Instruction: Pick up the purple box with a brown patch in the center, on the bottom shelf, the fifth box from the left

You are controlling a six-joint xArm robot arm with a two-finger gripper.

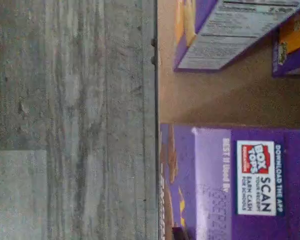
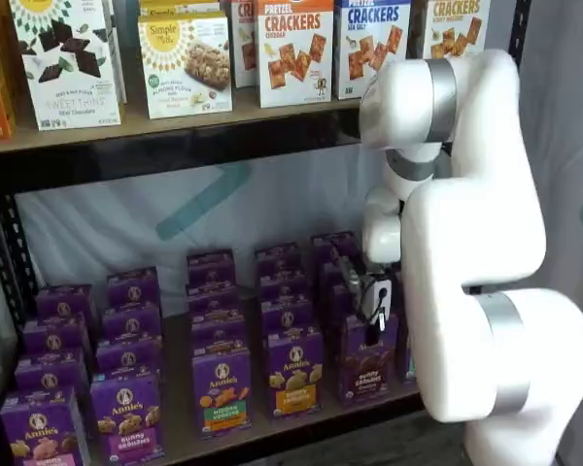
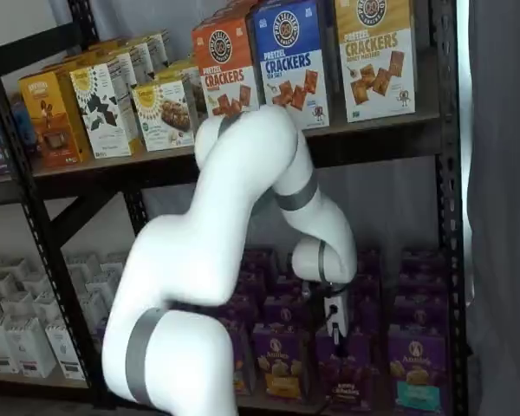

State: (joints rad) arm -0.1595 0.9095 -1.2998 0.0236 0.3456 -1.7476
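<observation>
Purple box (image 2: 366, 359) stands upright, face forward, on bottom shelf (image 2: 272, 427).

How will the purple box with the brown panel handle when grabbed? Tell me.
The purple box is a small cardboard carton, so probably light and fairly stiff, though squeezing could dent it. It stands upright and narrow on the bottom shelf, so a high push may tip it against the boxes behind.

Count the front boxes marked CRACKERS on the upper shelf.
3: an orange box, a blue box beside it, a yellow box at the end; more may stand hidden behind.
</observation>
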